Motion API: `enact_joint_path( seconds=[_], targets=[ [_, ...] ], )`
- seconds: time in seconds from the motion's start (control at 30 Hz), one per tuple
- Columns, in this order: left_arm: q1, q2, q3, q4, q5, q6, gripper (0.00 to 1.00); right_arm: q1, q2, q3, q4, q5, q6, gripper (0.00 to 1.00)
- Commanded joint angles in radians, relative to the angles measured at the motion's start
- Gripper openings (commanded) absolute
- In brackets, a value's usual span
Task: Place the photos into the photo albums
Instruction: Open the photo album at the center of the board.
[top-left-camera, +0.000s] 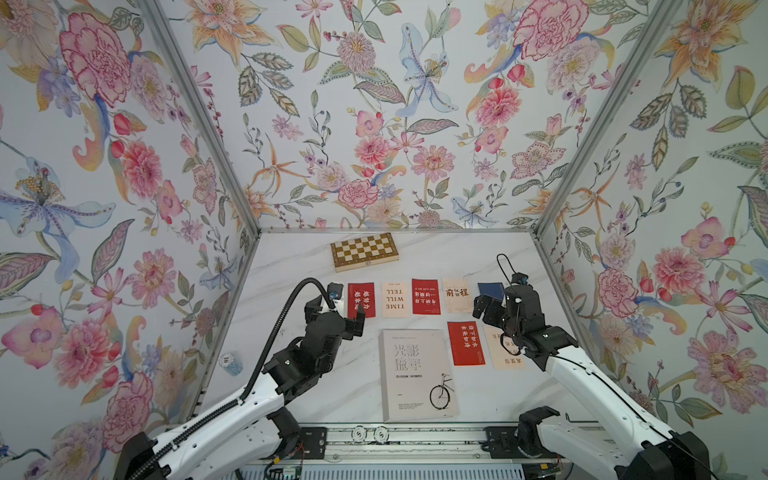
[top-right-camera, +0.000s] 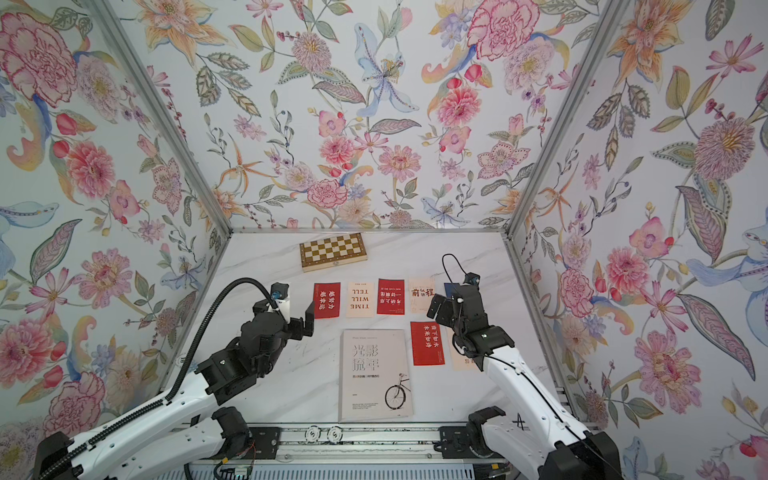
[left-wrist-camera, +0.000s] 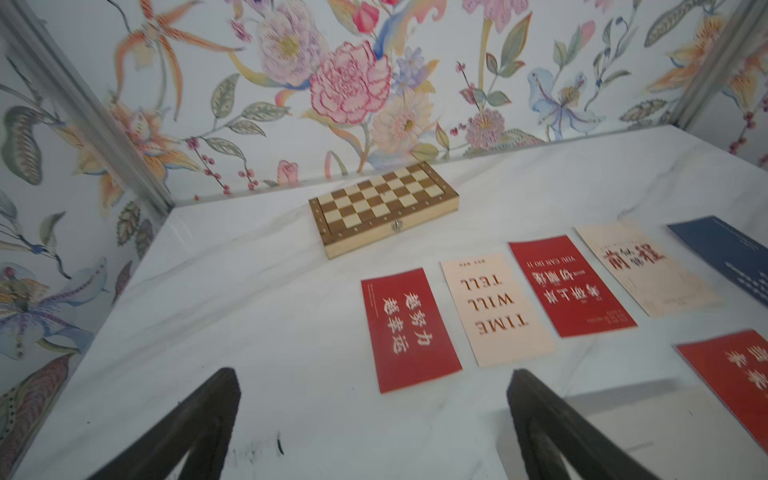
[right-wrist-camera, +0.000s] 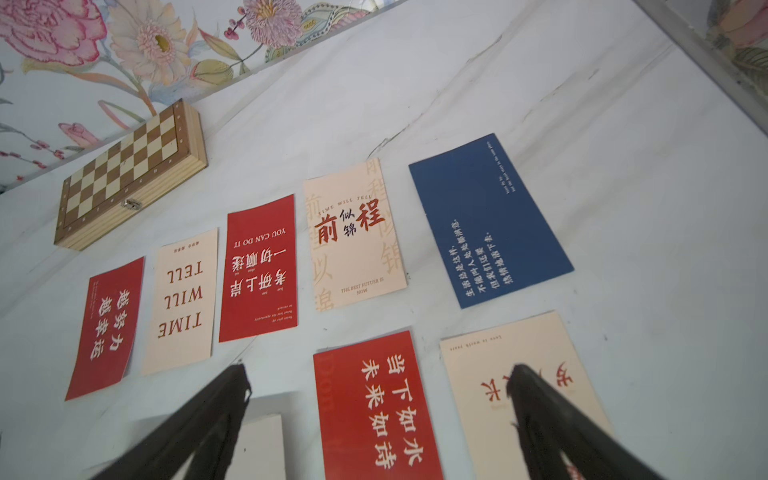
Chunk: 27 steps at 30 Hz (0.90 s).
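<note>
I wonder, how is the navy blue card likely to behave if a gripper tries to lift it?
The navy blue card lies flat on the smooth table, so it probably offers no edge to pinch and may slide when pushed. It looks thin, so it is likely light and somewhat bendy.

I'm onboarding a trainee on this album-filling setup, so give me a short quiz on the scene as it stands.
1. True or false: the photo album lies closed on the table.
2. How many red cards lie outside the album? A) two B) three C) five
3. What object sits farthest back, behind them?
Key: 1 true; 2 B; 3 the chessboard box.
</note>
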Motion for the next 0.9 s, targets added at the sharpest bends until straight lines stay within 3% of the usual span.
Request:
enact_joint_path(
  seconds=[0.0,0.27,0.43,0.63,0.87],
  targets=[
    [-0.039,0.016,0.027,-0.22,0.13,-0.13,0.99,0.063,0.01,0.002,-0.071,-0.051,0.019,0.99],
    [-0.085,0.077,-0.019,-0.227,0.351,-0.185,0.99,0.247,0.062,-0.028,-0.064,-0.122,0.044,0.99],
    [-0.086,0.157,-0.047,-0.173,0.47,-0.199,0.98,0.253,0.062,-0.095,0.031,-0.353,0.052,1.0],
    [-0.085,0.233,-0.066,-0.113,0.551,-0.21,0.93,0.253,0.12,-0.151,0.081,-0.54,0.044,0.96],
    [-0.085,0.306,-0.083,-0.048,0.633,-0.221,0.91,0.264,0.12,-0.193,0.064,-0.564,0.057,0.93]
  ],
)
